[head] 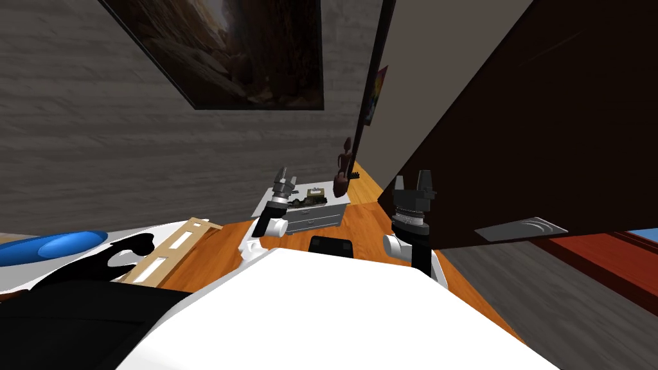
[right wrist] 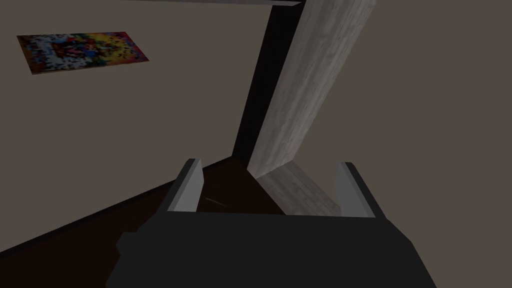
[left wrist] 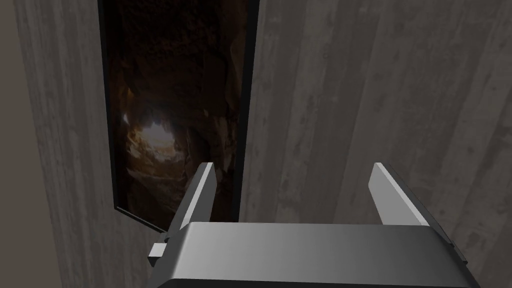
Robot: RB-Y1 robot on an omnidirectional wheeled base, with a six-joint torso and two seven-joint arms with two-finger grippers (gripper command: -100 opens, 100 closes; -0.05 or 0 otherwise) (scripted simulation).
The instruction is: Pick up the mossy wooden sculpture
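The sculpture (head: 342, 175) stands ahead of me at the right end of a low, pale drawer cabinet (head: 313, 220). From the head view I cannot tell whether its base rests on the corner of the top or just behind it. It lies between the two arms and beyond both. In the head view it is up and to the right of the left gripper (head: 284, 176), and up and to the left of the right gripper (head: 413, 180). It looks a little nearer the left one, whose forearm already crosses the cabinet's left end, so I judge the left arm the likelier one to reach. Its long axis is upright, so a level approach with a finger on either side of the narrow upper part seems to suit it. Both grippers point upward rather than at it and both are empty. The left gripper (left wrist: 294, 172) has its fingers spread wide apart in its wrist view, and so does the right gripper (right wrist: 270, 170). The sculpture is a slim, dark reddish-brown figure — a bulbous lower body, a thin neck and a small knob on top. No moss is visible from here. A small boxy thing (head: 315, 193) sits on the cabinet top just beside it, near enough to get bumped.
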